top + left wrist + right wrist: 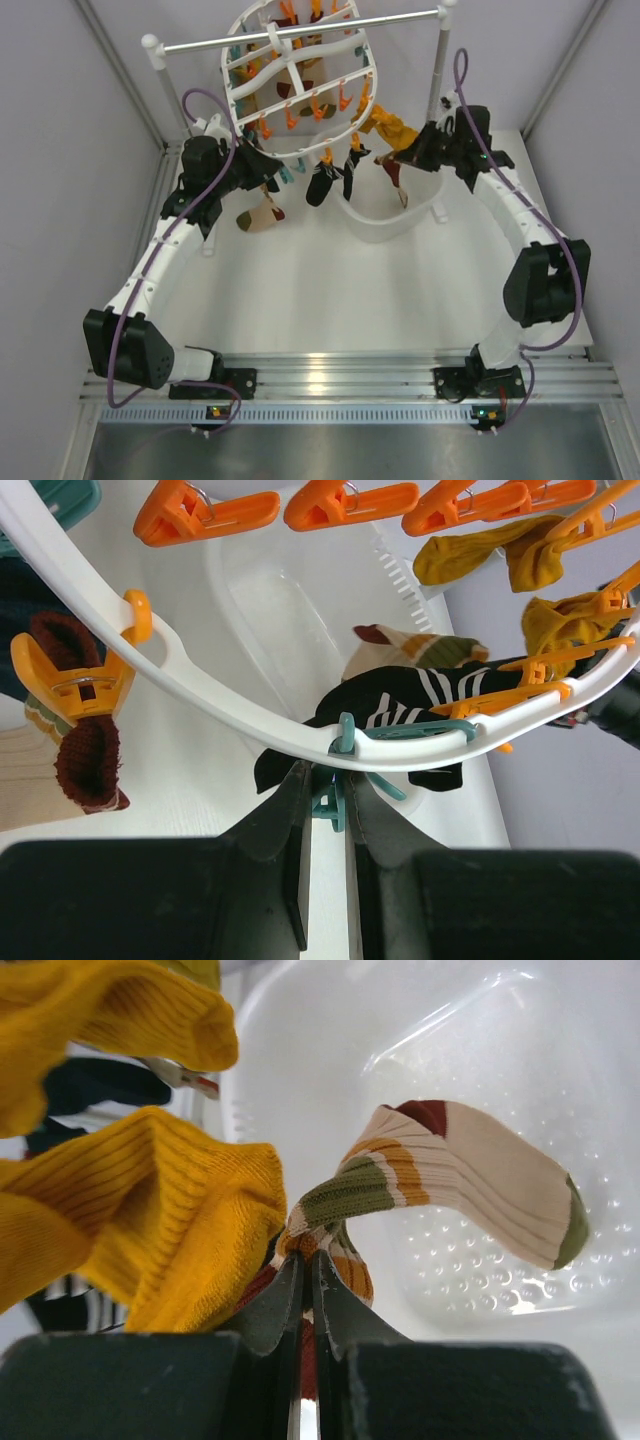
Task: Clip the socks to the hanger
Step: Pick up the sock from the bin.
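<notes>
The white hanger [229, 70] hangs from the rail at the back, with socks clipped along its near rim [200, 688]. My left gripper [328, 780] is just under that rim, shut on a dangling teal clip [334, 802]. Behind the clip hangs a black sock with white stripes [400, 695]. A dark red-brown sock [88, 765] hangs from an orange clip [68, 680]. My right gripper [308, 1258] is shut on the cuff of a tan striped sock [480, 1175], close beside the mustard socks [180, 1210]. The top view shows the right gripper [408, 160] by the hanger's right side.
A white plastic tub [392, 228] stands on the table under the hanger's near right part. The silver rail [300, 30] spans two white posts at the back. Several orange clips [345, 502] dangle along the frame. Grey walls stand on both sides.
</notes>
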Motion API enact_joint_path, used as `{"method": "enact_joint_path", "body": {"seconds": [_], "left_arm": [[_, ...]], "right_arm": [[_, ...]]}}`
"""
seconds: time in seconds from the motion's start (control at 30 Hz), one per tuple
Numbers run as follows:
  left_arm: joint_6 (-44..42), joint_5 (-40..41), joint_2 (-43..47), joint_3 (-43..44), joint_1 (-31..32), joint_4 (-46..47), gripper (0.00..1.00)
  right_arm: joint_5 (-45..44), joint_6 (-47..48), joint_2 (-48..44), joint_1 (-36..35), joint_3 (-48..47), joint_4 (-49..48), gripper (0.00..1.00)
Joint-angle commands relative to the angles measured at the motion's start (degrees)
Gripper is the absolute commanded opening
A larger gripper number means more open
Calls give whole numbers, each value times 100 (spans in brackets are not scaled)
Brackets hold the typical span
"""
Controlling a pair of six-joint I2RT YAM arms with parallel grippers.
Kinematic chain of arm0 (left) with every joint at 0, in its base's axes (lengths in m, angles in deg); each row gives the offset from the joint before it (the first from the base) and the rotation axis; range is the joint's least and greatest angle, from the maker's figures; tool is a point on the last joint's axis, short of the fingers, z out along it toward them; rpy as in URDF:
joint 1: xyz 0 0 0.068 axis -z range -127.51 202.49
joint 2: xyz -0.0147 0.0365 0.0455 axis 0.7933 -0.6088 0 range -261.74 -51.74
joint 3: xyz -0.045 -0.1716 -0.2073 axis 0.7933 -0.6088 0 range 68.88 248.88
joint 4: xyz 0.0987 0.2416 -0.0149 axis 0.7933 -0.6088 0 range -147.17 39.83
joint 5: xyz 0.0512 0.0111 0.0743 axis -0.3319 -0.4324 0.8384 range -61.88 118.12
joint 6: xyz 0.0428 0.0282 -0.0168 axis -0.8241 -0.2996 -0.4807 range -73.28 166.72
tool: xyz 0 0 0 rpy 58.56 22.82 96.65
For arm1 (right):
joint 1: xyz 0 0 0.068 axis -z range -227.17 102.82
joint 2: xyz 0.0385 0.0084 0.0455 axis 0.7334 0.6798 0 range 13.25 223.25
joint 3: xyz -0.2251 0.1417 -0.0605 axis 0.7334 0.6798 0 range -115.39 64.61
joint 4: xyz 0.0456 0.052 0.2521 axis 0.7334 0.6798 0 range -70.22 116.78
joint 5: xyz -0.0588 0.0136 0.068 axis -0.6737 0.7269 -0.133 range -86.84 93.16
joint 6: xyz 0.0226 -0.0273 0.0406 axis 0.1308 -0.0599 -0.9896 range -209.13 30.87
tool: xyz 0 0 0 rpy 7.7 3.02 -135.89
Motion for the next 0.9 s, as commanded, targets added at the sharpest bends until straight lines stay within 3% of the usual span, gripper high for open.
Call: {"method": "enact_joint_path", "body": {"seconds": [0.0,0.17,0.43,0.7,0.87], "left_arm": [[96,321,15,160,-133,692,0],[140,233,33,142,-133,754,0],[149,215,121,54,-142,825,0],[123,92,200,10,-151,807,0],[35,66,253,36,-151,772,0]], "right_arm": [[199,-948,-748,95,222,-285,0],[568,-1187,-1450,86,512,-99,0],[270,-466,-2023,95,732,2185,0],[323,-659,-2989,-90,1804,1704,0],[560,-808,-2903,-466,1184,1273,0]]}}
